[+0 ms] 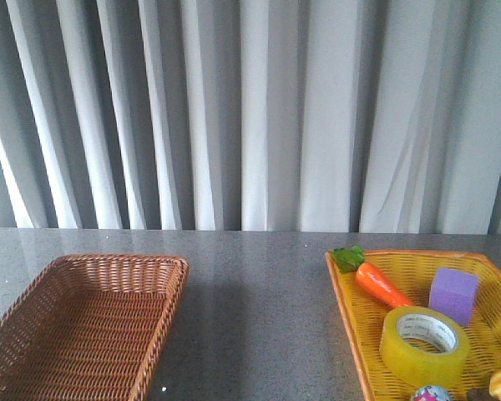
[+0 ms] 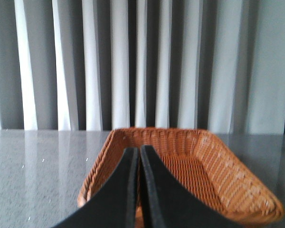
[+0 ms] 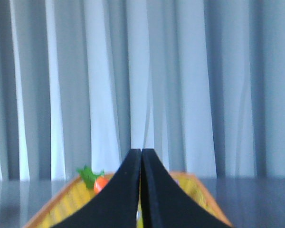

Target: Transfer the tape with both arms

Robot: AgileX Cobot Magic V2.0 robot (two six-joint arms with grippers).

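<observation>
The tape [image 1: 424, 343], a wide yellow translucent roll with a white printed core, lies flat in the yellow tray [image 1: 344, 299] at the front right of the table. Neither arm shows in the front view. In the left wrist view my left gripper [image 2: 138, 150] is shut with nothing between its black fingers and points over the brown wicker basket [image 2: 256, 194]. In the right wrist view my right gripper [image 3: 141, 151] is shut and empty, and it points over the yellow tray [image 3: 71, 197]. The tape is hidden behind the fingers there.
The yellow tray also holds a toy carrot [image 1: 381, 282], a purple foam cube [image 1: 452, 294] and small items at its near edge. The carrot [image 3: 99, 183] shows beside my right fingers. The empty wicker basket [image 1: 163, 313] sits front left. Grey curtains hang behind the table.
</observation>
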